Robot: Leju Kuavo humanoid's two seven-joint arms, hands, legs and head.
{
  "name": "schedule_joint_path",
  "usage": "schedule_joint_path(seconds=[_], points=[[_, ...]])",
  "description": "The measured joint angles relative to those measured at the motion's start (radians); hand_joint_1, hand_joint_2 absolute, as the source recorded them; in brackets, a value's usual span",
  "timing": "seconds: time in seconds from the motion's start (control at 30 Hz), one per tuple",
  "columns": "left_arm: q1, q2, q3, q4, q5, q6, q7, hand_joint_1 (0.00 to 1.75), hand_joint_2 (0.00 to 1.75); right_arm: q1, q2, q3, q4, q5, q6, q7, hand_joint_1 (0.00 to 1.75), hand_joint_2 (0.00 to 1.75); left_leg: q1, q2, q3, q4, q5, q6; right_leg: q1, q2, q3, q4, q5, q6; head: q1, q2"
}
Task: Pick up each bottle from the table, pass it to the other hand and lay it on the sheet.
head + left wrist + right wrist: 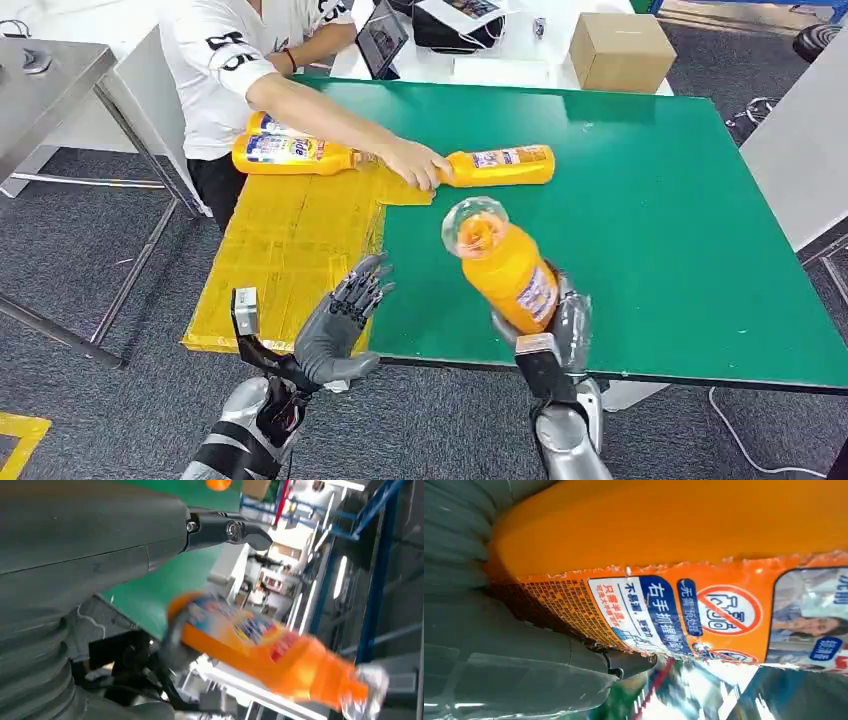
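Note:
My right hand (560, 325) grips an orange bottle (503, 265) by its lower body, lifted over the green table (650, 220), its clear-wrapped cap tilted up toward me. The same bottle (270, 650) hangs past my left thumb in the left wrist view, and its label (674, 610) sits close up in the right wrist view. My left hand (340, 320) is open, fingers spread, over the near corner of the yellow sheet (290, 250), a short way left of the bottle. Two bottles (290, 152) lie at the sheet's far end. A person's hand (415, 165) holds another bottle (500, 166) on the table.
The person in a white shirt (220, 60) leans in from the far left of the table. A cardboard box (620, 50) and a tablet (385, 38) stand on the white desk behind. A grey metal table (50, 80) stands at far left.

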Motion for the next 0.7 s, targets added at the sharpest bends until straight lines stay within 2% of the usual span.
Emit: schedule_joint_path(seconds=[0.2, 0.5, 0.7], points=[[0.009, 0.015, -0.063, -0.022, -0.024, 0.001, -0.024, 0.0, 1.75, -0.002, 0.066, 0.096, 0.175, -0.003, 0.083, 0.0, 1.73, 1.75, 0.001, 0.0, 0.0, 0.0, 0.0, 0.0, 0.0, 0.0, 0.0, 0.0, 0.0, 0.0, 0.0, 0.0], [0.008, 0.021, -0.09, -0.03, -0.065, 0.049, -0.035, 0.0, 1.75, -0.034, 0.138, 0.21, 0.352, -0.002, 0.113, 0.002, 1.75, 1.75, 0.001, 0.0, 0.0, 0.0, 0.0, 0.0, 0.0, 0.0, 0.0, 0.0, 0.0, 0.0, 0.0, 0.0], [0.009, 0.032, -0.089, -0.03, -0.07, 0.057, -0.035, 0.0, 1.75, -0.054, 0.147, 0.228, 0.403, -0.005, 0.114, 0.005, 1.75, 1.75, 0.001, 0.0, 0.0, 0.0, 0.0, 0.0, 0.0, 0.0, 0.0, 0.0, 0.0, 0.0, 0.0, 0.0]])
